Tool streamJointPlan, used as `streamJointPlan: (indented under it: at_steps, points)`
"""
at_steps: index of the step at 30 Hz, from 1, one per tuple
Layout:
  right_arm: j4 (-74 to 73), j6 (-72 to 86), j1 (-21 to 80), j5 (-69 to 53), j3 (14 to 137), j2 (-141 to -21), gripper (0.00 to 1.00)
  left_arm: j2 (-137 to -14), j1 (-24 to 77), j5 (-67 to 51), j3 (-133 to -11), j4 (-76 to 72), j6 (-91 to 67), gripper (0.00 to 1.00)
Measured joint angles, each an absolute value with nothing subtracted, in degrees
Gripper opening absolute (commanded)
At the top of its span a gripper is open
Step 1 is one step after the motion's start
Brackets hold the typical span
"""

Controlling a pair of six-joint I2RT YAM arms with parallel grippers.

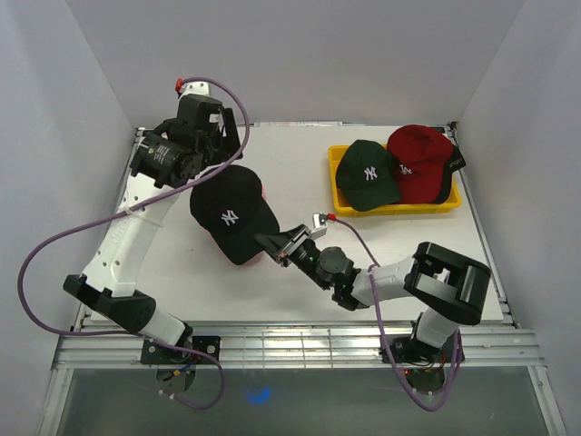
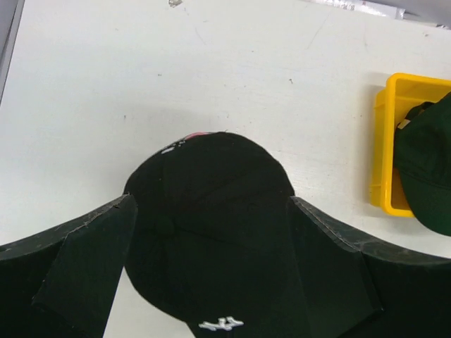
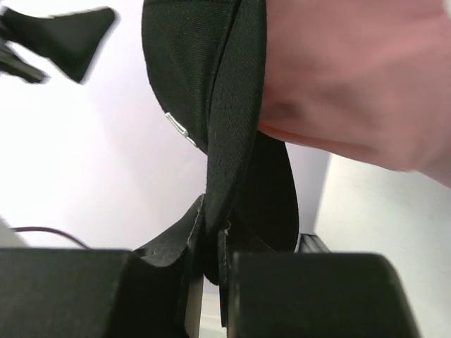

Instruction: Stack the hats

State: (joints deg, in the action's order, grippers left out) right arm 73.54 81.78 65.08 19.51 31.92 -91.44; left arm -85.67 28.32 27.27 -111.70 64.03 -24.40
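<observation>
A black cap with a white NY logo (image 1: pixel 231 211) lies over a pink cap (image 1: pixel 260 188) on the white table; only pink edges show. My right gripper (image 1: pixel 275 243) is shut on the black cap's brim, which the right wrist view shows pinched edge-on between the fingers (image 3: pixel 215 236), with the pink cap (image 3: pixel 352 77) beside it. My left gripper (image 1: pixel 221 134) is open and empty, hovering behind the black cap (image 2: pixel 211 211); its fingers stand apart on either side of the crown. A dark green NY cap (image 1: pixel 368 174) and a red cap (image 1: pixel 419 156) lie in the yellow tray (image 1: pixel 399 209).
The yellow tray stands at the back right and shows at the right edge of the left wrist view (image 2: pixel 384 141) with the green cap (image 2: pixel 426 162) in it. Something black (image 1: pixel 453 160) sticks out from under the red cap. White walls close in the table on three sides.
</observation>
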Motion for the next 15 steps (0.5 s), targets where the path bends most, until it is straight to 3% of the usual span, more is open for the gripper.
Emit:
streamJointPlan:
  at_steps: [15]
  points:
    - [76.5, 79.0, 71.1, 30.4, 28.9, -98.4, 0.11, -84.6, 28.3, 27.0, -101.8, 64.3, -24.0, 0.97]
